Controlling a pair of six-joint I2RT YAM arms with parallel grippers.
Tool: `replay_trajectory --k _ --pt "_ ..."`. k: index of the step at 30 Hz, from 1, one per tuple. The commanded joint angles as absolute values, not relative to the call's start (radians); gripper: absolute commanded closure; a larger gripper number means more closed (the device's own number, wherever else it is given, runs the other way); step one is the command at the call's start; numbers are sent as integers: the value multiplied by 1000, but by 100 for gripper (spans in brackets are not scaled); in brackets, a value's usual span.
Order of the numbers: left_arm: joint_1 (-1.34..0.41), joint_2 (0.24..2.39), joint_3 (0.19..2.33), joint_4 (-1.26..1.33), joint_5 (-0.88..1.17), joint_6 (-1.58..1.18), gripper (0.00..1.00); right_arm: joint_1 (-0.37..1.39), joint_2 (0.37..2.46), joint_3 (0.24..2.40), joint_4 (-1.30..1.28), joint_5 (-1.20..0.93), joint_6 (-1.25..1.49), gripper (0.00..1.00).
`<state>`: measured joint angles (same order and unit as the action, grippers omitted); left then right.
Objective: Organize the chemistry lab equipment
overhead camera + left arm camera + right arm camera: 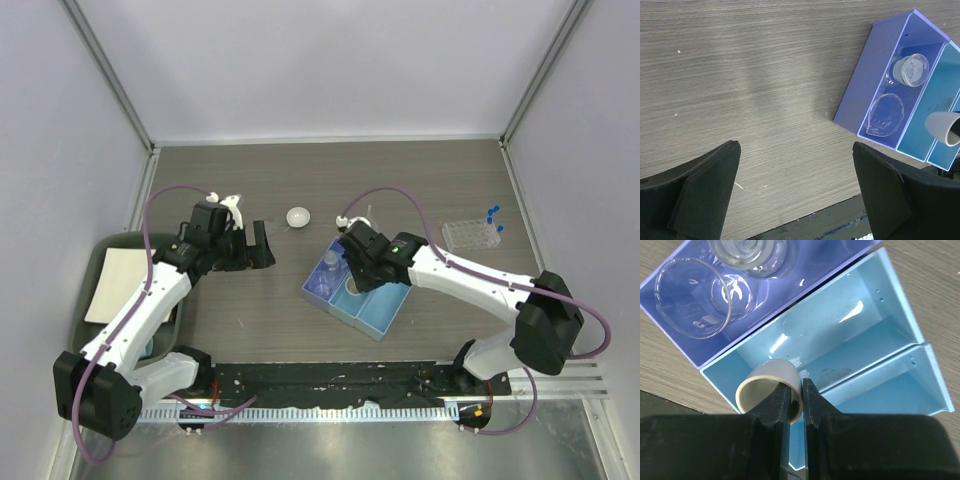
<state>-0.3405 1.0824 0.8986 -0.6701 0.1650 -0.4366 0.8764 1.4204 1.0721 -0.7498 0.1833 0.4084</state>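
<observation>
Right pincer (796, 390) is clenched on the rim of a small white dish (762, 379). The dish is thin-walled, glazed and tilted on edge. It hangs over the pale-blue bin (860, 325), beside the purple bin (805, 265) holding the beaker (690, 300). Placing it seems the step in hand, so the next move likely calls for lowering, then a gentle release. Left pincer (795, 190) hangs released above the table (740, 75).

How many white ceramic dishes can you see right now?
2. The first dish sits alone on the table; the second dish is pinched in the right gripper over the light-blue bin. More could be hidden.
</observation>
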Motion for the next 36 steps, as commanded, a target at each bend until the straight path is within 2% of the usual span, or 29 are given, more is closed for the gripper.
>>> replay_trajectory --k 1,10,23,26,27,30,36 --pt "-344 1069 908 -660 155 -425 0 914 1457 1069 -684 173 423 99" --pt "-347 1074 908 -660 153 -426 0 934 1535 1065 -667 166 413 96" --pt "-347 1074 907 -663 153 -425 0 957 1591 1035 -644 127 413 74" --pt "-348 1074 908 -661 150 -423 0 962 1598 1037 -646 126 411 63" --pt "-348 1075 908 -661 150 -425 0 962 1598 1040 -647 127 411 57" --pt "-348 1075 908 -661 150 -425 0 965 1595 1064 -670 143 408 50" --pt "-347 1075 910 -663 150 -423 0 976 1556 1213 -823 227 385 47"
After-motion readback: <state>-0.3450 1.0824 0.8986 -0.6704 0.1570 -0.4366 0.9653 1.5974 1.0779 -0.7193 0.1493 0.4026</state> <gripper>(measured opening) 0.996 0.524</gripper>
